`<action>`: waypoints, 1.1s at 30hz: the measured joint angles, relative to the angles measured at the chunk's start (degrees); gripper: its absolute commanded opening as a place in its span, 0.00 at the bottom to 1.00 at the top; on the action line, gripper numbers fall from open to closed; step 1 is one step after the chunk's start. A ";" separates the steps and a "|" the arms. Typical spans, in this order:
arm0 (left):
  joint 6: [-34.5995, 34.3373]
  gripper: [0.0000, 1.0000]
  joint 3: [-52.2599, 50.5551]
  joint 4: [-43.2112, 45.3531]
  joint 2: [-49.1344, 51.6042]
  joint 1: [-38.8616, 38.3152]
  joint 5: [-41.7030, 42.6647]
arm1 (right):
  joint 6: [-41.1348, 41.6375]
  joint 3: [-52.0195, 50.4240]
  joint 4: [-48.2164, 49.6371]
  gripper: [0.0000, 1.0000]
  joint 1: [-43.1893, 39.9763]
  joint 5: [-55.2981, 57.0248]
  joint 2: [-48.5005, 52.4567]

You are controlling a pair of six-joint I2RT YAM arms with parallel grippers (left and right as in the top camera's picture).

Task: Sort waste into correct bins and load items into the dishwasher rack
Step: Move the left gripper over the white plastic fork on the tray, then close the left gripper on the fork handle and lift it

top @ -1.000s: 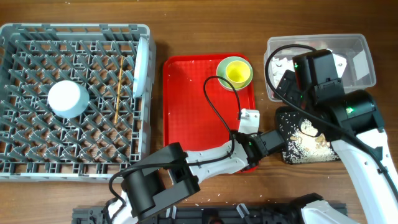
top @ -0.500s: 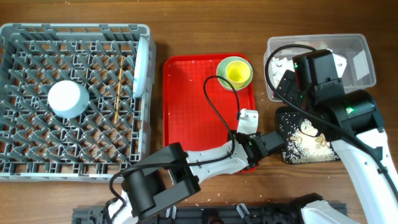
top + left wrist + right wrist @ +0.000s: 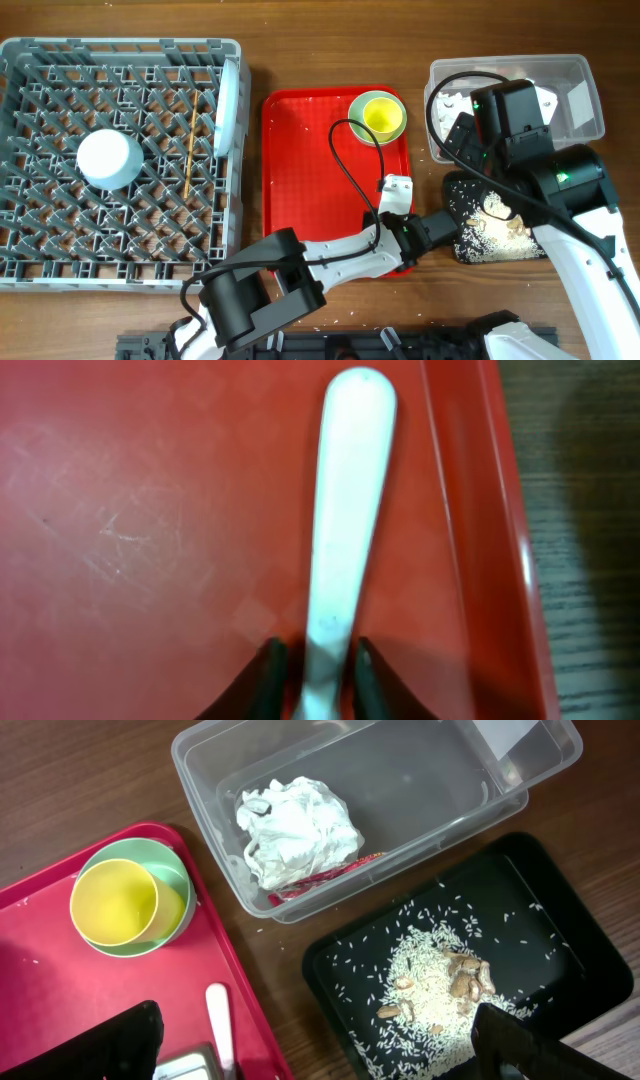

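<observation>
White plastic fork [image 3: 340, 510] lies by the red tray's [image 3: 150, 510] right edge, its handle between the left hand's closing fingers. Pinch it, then lift straight up and keep it level. The right hand [image 3: 320, 1045] gapes empty.

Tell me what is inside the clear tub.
A crumpled white napkin lies in the tub, with a red-and-white scrap showing at its edge. The napkin hides the rest of the scrap and anything beneath. A pale patch at the far corner is unclear.
</observation>
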 measured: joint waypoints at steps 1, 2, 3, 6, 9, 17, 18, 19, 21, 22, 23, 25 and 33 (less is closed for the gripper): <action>0.00 0.08 0.07 0.02 0.00 0.04 0.42 | 0.00 0.00 0.00 1.00 0.00 0.00 0.00; 0.15 0.05 0.15 0.00 0.00 0.17 0.94 | 0.00 0.00 0.00 1.00 0.00 0.00 0.00; 0.02 0.04 0.28 -0.20 0.00 0.26 1.25 | 0.00 0.00 0.00 1.00 0.00 0.00 0.00; 0.02 0.04 0.72 -1.73 0.00 0.35 1.90 | 0.00 0.00 0.00 1.00 0.00 0.00 0.00; 0.00 0.04 0.90 -2.95 -0.13 0.35 2.56 | 0.00 0.00 0.00 1.00 0.00 0.00 0.00; 0.02 0.04 0.09 -7.89 -4.70 0.35 7.21 | 0.00 0.00 -0.02 1.00 0.00 0.00 0.00; 0.00 0.04 -0.22 -8.48 -4.96 0.35 7.85 | 0.00 0.00 0.00 1.00 0.00 0.00 0.00; 0.00 0.04 -0.70 -9.25 -4.96 0.35 8.46 | 0.00 0.00 0.00 1.00 0.00 0.00 0.00; 0.02 0.09 -1.09 -9.79 -5.18 0.35 8.94 | 0.00 0.00 0.00 1.00 0.00 0.00 0.00; 0.00 0.36 -1.18 -9.94 -5.64 0.35 9.16 | -0.02 0.00 0.00 1.00 0.00 0.00 0.00; 0.02 0.50 -1.18 -9.94 -6.10 0.35 9.40 | 0.00 0.00 0.00 1.00 0.00 0.00 0.00; 0.15 0.52 -1.18 -10.29 -6.60 0.35 10.78 | 0.00 0.00 0.00 1.00 0.00 0.00 0.00; -0.44 0.45 -1.18 -11.65 -5.81 0.35 15.17 | -0.02 0.00 0.00 1.00 0.00 0.00 0.00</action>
